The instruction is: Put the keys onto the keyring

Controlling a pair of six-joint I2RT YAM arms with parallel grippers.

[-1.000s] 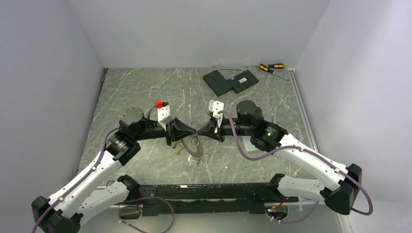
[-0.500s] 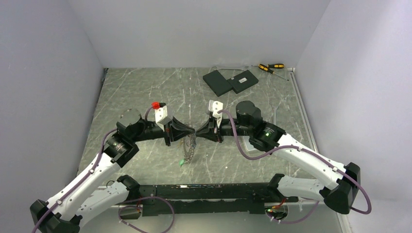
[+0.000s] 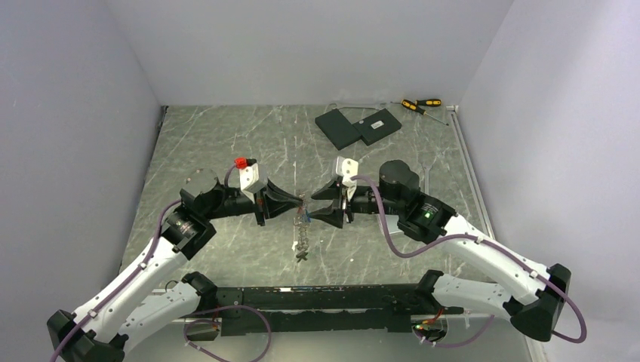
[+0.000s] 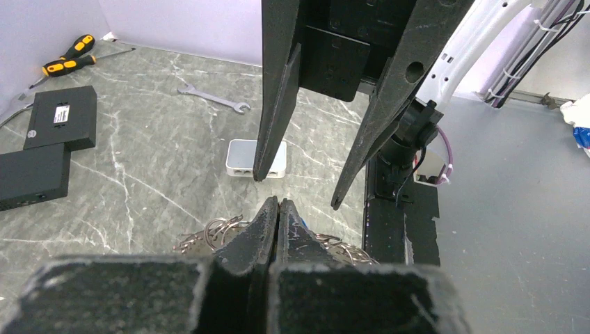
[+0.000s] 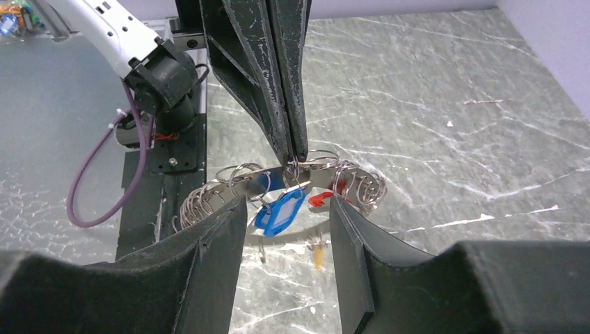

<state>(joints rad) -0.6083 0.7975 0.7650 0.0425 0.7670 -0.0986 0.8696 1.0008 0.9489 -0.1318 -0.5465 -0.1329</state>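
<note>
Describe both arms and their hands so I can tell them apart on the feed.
The left arm and right arm both have white shells, black joints and a purple cable looped alongside. The left hand and right hand each have two black tapered fingers with scuffed edges. The left wrist carries a red cap; the right shows a green light.

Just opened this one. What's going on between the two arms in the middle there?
The left gripper is shut on the keyring and holds it up, so the keys dangle below it. A blue tag and a red tag show among them. The right gripper faces the ring closely with its jaws open, gripping nothing.
</note>
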